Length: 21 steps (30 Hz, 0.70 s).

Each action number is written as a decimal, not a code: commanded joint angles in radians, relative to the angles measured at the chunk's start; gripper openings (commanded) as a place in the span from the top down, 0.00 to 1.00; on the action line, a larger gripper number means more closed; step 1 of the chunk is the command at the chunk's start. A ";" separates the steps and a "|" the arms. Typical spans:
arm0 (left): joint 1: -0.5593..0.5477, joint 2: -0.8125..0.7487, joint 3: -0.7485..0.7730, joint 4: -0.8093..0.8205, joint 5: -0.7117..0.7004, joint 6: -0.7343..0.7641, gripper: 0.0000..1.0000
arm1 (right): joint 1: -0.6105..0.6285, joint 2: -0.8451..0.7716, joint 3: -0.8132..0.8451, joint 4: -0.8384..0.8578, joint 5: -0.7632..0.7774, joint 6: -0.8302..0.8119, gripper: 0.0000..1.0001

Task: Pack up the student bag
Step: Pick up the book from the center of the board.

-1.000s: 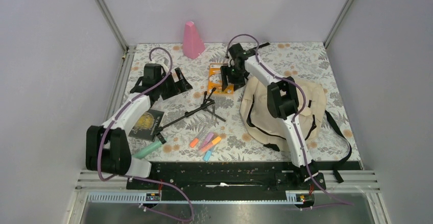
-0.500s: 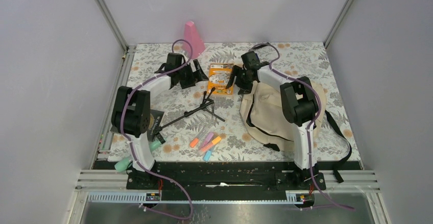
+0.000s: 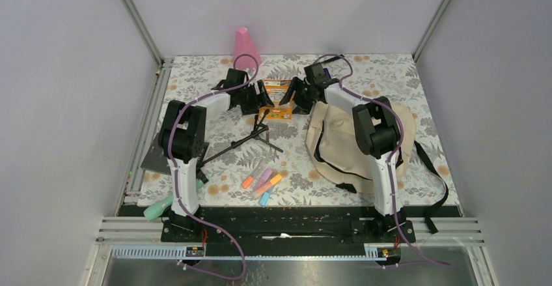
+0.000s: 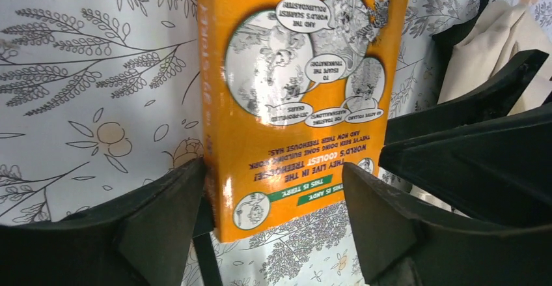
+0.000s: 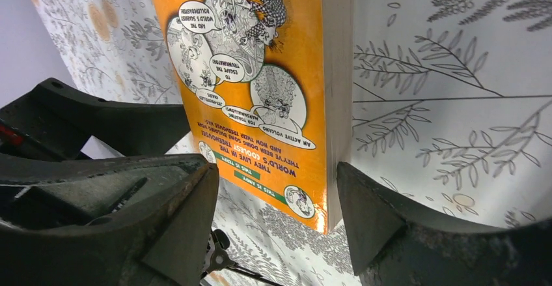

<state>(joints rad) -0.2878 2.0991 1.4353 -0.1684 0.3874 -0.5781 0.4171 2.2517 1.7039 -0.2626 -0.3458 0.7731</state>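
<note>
While my left pincer [image 4: 273, 191] and right pincer [image 5: 276, 195] both stand open astride the book [image 4: 299, 90], with the bag [image 3: 332, 136] just right of it, I fear they'll collide or skew it if both close.

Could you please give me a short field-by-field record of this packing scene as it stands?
left gripper: jaws either side of the orange book, grip unclear
right gripper: also straddles the orange book, grip unclear
orange book: between both grippers, outside the bag
student bag: beige, lying right of the book
highlighters: loose near the front edge
</note>
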 commanded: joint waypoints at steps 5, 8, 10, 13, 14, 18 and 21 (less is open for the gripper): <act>-0.010 0.019 0.035 0.000 0.065 0.001 0.49 | 0.025 -0.052 -0.071 0.272 -0.083 0.160 0.33; -0.010 0.013 0.036 0.000 0.072 0.001 0.55 | 0.025 -0.073 -0.116 0.386 -0.108 0.220 0.37; -0.010 0.011 0.040 -0.003 0.076 0.004 0.57 | 0.025 -0.079 -0.134 0.447 -0.132 0.253 0.38; -0.010 0.012 0.047 -0.009 0.086 0.009 0.60 | 0.029 -0.074 -0.140 0.514 -0.169 0.284 0.39; -0.010 0.011 0.047 -0.008 0.089 0.010 0.61 | 0.031 -0.072 -0.140 0.525 -0.178 0.285 0.41; -0.010 0.009 0.048 -0.006 0.102 0.020 0.62 | 0.045 -0.067 -0.142 0.544 -0.196 0.281 0.43; -0.010 0.007 0.050 -0.004 0.107 0.024 0.63 | 0.049 -0.048 -0.127 0.499 -0.179 0.253 0.43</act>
<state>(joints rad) -0.2661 2.1120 1.4418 -0.2161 0.3935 -0.5568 0.4114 2.2337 1.5509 0.1673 -0.4374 1.0073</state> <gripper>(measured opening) 0.383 0.577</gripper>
